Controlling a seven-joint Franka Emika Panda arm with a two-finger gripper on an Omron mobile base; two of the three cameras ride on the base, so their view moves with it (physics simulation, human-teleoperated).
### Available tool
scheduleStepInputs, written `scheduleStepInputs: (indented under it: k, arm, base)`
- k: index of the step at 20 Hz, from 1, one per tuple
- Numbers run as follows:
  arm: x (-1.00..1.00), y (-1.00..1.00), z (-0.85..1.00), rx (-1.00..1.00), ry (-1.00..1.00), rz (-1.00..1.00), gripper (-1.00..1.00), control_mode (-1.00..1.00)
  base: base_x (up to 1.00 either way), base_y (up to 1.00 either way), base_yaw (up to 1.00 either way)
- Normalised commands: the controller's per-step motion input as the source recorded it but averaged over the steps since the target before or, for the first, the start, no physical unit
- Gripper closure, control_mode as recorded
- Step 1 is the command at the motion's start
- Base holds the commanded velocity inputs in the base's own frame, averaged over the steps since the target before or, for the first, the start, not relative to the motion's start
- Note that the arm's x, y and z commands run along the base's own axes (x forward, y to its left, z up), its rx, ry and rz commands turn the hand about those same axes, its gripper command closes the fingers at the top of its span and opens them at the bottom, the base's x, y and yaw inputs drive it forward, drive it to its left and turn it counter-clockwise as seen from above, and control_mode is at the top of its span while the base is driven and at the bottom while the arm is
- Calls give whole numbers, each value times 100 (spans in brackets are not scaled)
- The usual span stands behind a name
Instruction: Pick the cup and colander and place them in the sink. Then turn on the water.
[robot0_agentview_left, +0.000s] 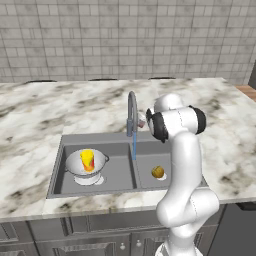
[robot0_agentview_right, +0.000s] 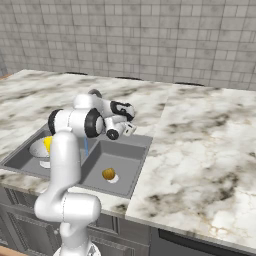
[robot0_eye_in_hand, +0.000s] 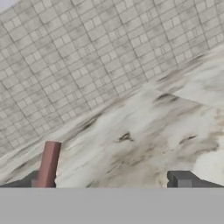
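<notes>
The white colander (robot0_agentview_left: 86, 167) sits in the left basin of the grey sink (robot0_agentview_left: 95, 141), and the yellow cup (robot0_agentview_left: 87, 159) stands upright inside it. In the right base view the cup (robot0_agentview_right: 47, 143) and colander (robot0_agentview_right: 38, 148) peek out from behind my arm. A thin blue stream of water (robot0_agentview_left: 134, 148) runs down from the arched faucet (robot0_agentview_left: 131, 111). My gripper (robot0_agentview_right: 128, 129) is open and empty, hovering just right of the faucet above the sink's back edge. In the hand view the gripper (robot0_eye_in_hand: 105, 181) faces the counter and tiled wall, with a reddish-brown bar (robot0_eye_in_hand: 48, 164) by its left fingertip.
A yellowish-brown ball (robot0_agentview_left: 158, 172) lies in the sink's right basin. Marble counter (robot0_agentview_right: 200, 150) surrounds the sink, with a tiled wall (robot0_agentview_left: 125, 35) behind it. My white arm rises in front of the sink's right basin.
</notes>
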Motion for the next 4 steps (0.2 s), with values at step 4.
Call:
scheduleStepInputs:
  k: [4]
  arm:
    - [0,-78,-46,8,0,-7,-100,-100]
  base:
    - [0,0,0]
